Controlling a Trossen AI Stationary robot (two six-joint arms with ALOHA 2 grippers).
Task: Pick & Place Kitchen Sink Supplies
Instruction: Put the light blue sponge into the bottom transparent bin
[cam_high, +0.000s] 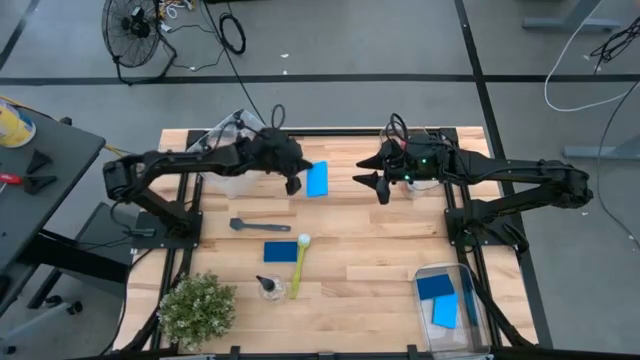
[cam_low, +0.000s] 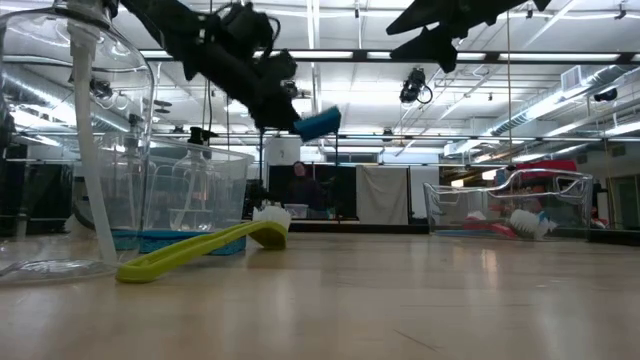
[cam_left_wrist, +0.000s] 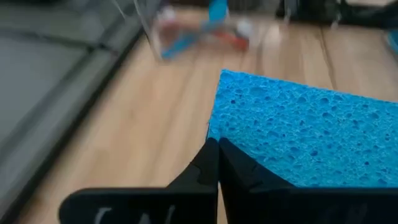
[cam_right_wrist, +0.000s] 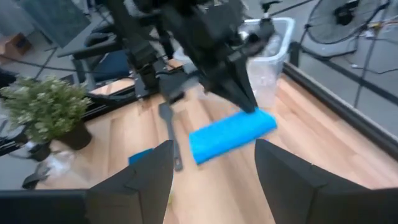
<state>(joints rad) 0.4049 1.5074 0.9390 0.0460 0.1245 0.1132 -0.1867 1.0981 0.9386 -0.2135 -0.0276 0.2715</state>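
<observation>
Left pincer (cam_high: 294, 184) is clamped on one edge of the blue sponge (cam_high: 317, 179), holding it high above the tabletop (cam_high: 380, 240). That thin-edge grip looks marginal, so carry level and slowly toward a bin. Right pincer (cam_high: 379, 186) hovers nearby, fingers apart, empty.

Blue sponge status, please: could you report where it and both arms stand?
Left end effector shut on blue sponge, held above the table. Right end effector open, empty, hovering opposite. Nothing between them.
</observation>
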